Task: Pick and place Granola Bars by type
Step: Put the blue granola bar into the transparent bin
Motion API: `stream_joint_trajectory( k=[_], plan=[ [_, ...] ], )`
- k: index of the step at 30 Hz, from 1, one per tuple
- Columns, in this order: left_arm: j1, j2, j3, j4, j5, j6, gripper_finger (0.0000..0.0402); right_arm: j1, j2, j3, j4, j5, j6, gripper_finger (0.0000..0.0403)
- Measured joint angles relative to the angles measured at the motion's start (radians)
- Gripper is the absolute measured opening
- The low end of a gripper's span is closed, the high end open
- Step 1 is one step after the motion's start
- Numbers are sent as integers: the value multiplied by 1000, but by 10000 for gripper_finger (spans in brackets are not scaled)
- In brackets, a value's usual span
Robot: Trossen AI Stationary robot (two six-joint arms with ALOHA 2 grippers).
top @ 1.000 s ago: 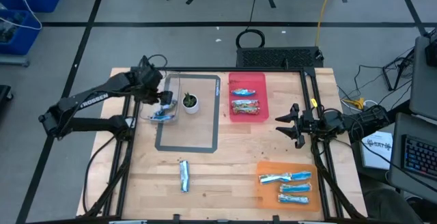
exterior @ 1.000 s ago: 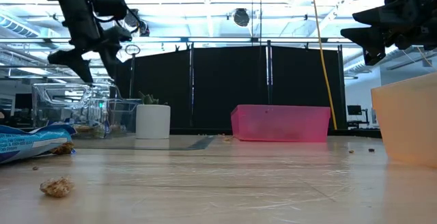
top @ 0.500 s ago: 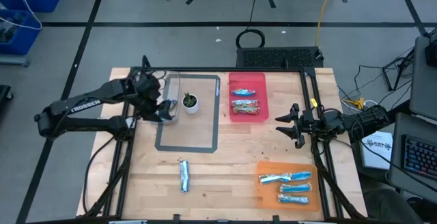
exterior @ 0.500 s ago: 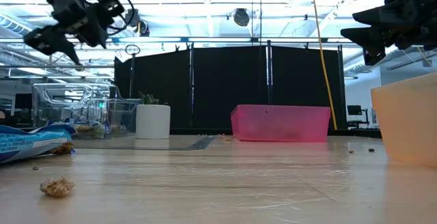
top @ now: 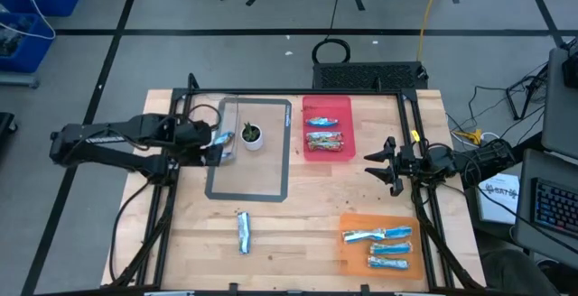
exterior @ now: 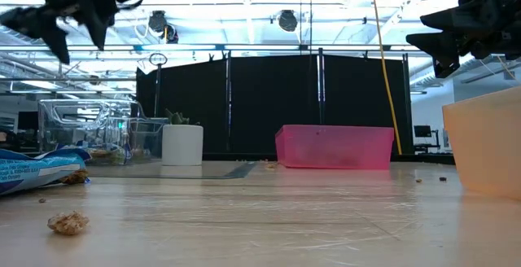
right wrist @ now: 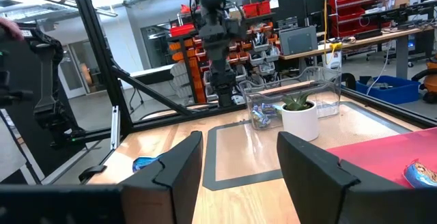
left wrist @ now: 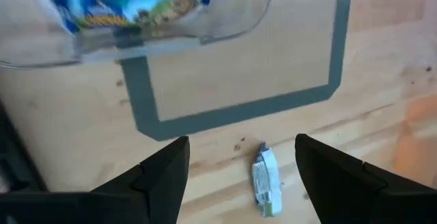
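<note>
**Left arm clear above the bin, right arm parked at the table's right edge**

From above we see the left gripper (top: 215,143) held over the near end of the clear plastic bin (top: 226,115), its fingers apart and holding nothing. In the left wrist view we look past the two spread fingers (left wrist: 164,176) down at a blue-wrapped granola bar in the bin (left wrist: 130,5), with the grey tape rectangle (left wrist: 239,108) below it and a single blue bar on bare wood (left wrist: 265,186). That lone bar (top: 243,231) lies near the front edge of the table, well apart from everything else, with open wood all round it.

The right gripper (top: 386,165) hovers near the table's right side, between the pink tray (top: 345,106) and the orange tray (top: 348,246), fingers apart and empty. The pink tray holds one blue bar (top: 317,121) and two brownish bars (top: 323,140); the orange tray holds three blue bars (top: 386,247). The potted plant (top: 252,135) stands just beside the bin, inside the tape rectangle.

The low view shows what the top view cannot: both grippers ride high above the table, and crumbs (exterior: 68,221) lie on the wood near the lone bar. The right wrist view shows the left arm (right wrist: 217,46) upright behind the bin and plant.
</note>
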Motion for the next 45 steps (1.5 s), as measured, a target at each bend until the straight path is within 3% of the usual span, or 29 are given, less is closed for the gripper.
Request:
stream_joint_trajectory(
  k=[13,20,26,35,39,45],
  plan=[
    [-151,218,377,-359,-186,-50,269,0,0,0,0,0,0,183],
    [-258,366,587,-377,-229,-69,269,0,0,0,0,0,0,183],
    [-369,473,749,-407,-260,-182,269,0,0,0,0,0,0,183],
    [-562,618,835,-401,-196,-402,269,0,0,0,0,0,0,183],
    [-640,676,854,-341,-189,-248,269,0,0,0,0,0,0,183],
    [-706,741,860,-159,-144,181,269,0,0,0,0,0,0,183]
  ],
)
